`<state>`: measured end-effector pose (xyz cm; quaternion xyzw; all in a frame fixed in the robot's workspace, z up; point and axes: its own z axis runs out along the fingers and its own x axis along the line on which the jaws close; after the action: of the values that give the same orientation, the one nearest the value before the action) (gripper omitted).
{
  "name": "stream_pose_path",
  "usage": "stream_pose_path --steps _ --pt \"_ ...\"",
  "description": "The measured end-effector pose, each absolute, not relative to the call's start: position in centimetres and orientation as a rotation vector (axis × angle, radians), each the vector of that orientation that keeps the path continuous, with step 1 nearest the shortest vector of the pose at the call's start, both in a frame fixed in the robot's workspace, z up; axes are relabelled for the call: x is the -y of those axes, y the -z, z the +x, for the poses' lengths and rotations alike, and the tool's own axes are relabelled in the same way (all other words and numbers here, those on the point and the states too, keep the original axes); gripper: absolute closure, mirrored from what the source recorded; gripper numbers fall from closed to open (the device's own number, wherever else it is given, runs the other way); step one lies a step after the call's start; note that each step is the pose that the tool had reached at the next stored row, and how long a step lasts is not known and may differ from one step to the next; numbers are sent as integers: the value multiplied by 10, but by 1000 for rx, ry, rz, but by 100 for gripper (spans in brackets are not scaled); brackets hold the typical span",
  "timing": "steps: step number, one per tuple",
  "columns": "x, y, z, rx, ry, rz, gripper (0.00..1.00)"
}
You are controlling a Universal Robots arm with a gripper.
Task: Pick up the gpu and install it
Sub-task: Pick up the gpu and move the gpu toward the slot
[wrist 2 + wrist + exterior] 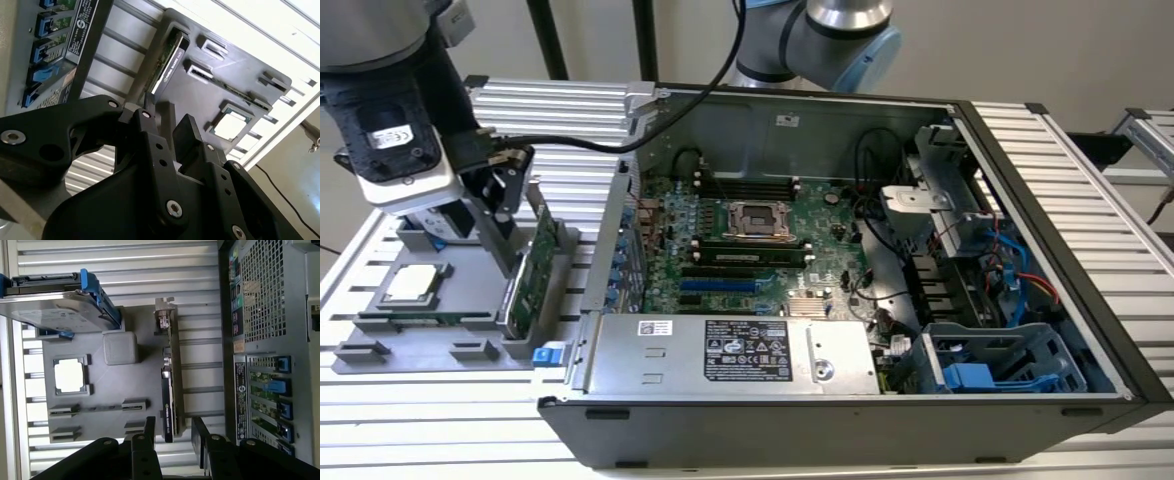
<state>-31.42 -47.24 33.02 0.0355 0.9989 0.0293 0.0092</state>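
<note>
The gpu [170, 385] stands on its long edge in a slot along the grey tray's [150, 340] edge that faces the open computer case [854, 440], on the slatted desk [440, 420] near its edge at the exterior view's left. The tool [172, 426] hangs over the card's end, fingers spread wide to either side of it, gripping nothing. A processor chip [69, 376] and hard drive [55, 315] share the tray.

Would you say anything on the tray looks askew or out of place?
Nothing stands out. The gpu stands on edge in its tray slot, the processor lies flat in its recess, and the gripper has its jaws open either side of the gpu.
</note>
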Motion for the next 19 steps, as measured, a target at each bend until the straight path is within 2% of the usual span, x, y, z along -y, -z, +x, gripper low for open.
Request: stream_pose_path --steps 19 --pt "472 -315 -314 -3120 -91 111 0"
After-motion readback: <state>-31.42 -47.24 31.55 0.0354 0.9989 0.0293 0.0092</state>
